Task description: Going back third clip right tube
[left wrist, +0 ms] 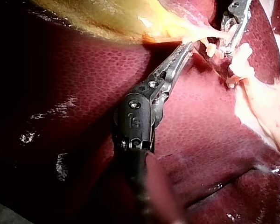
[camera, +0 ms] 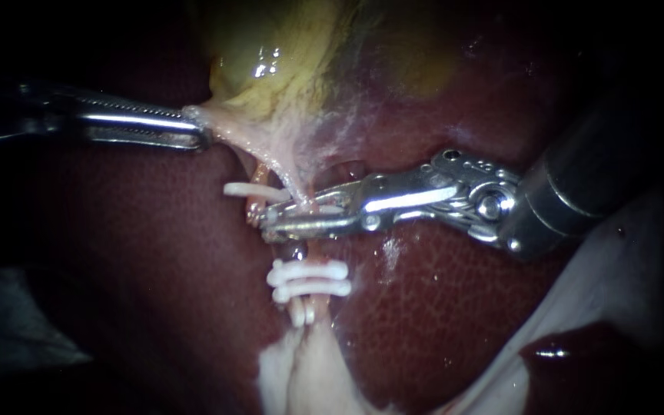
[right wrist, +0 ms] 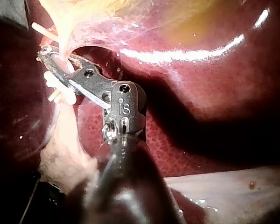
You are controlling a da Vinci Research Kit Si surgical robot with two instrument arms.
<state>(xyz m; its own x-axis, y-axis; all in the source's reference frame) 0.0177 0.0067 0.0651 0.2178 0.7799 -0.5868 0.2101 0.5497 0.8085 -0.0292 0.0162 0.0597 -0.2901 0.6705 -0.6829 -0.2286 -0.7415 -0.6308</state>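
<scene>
In the endoscope view, the right instrument reaches in over the liver. Its claw is a narrow way open, with one jaw above and one below the right tube. A small white piece, seemingly a clip, sits in the gap; I cannot tell whether the jaws press on it. Just beneath the claw, two white clips cross the same tube, close together. A single clip lies just above the claw's tip, on the neighbouring strand. The left instrument has its claw closed on the pale strand under the yellow gallbladder, which is stretched taut. Bare dark-red liver spreads on both sides of the tube. A pale sheet borders it at the lower right, with darkness beyond.

In the left wrist view, the left instrument clamps the pale strand at its claw's tip. Ahead of it stands the claw of the right instrument, with white clips just beside it. Wet, bare liver lies under and beside the shaft.

In the right wrist view, the claw of the right instrument is slightly parted around pale tissue, with white clips just beside it on either side. A glossy fold of liver rises beside the shaft, and a shadowed hollow lies between them.
</scene>
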